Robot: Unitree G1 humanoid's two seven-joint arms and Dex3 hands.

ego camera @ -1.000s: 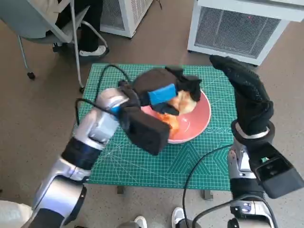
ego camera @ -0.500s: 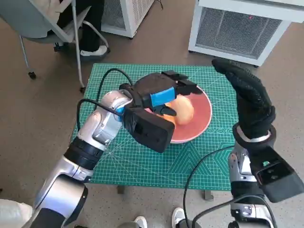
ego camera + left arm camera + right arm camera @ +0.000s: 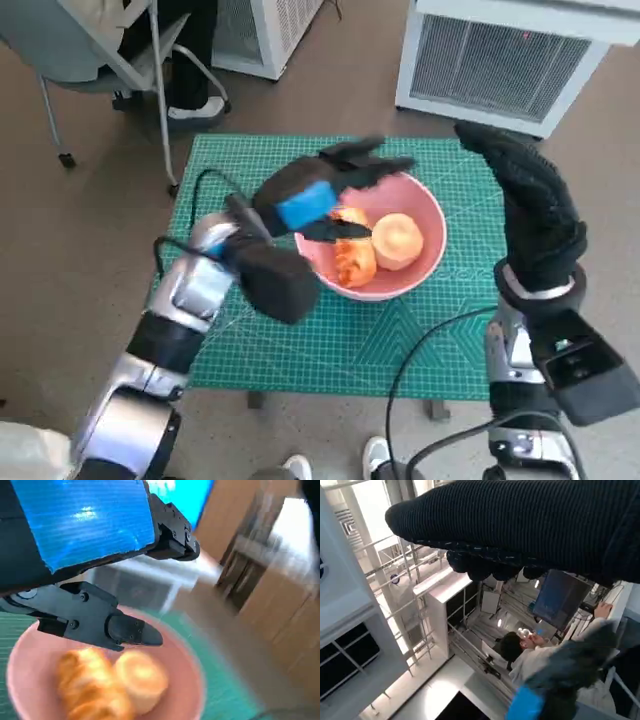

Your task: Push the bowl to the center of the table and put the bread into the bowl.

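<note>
Left robot hand (image 3: 322, 185): above bowl's far-left rim, fingers spread apart, holding nothing.
Right robot hand (image 3: 525, 205): raised beside bowl's right side, glove fingers together & curled at tips, empty.
Bowl (image 3: 432, 225): 1, pink, mid-bench.
Bread (image 3: 356, 255): 2 pcs inside bowl, side by side; other is a round roll (image 3: 398, 240).
Bench (image 3: 400, 340): green grid mat on top.
Around: chair (image 3: 90, 60) & white units (image 3: 520, 55) on floor beyond bowl.

A lab — white vented cabinets (image 3: 520, 60), a monitor (image 3: 559, 599), cutting-mat table (image 3: 400, 340).
</note>
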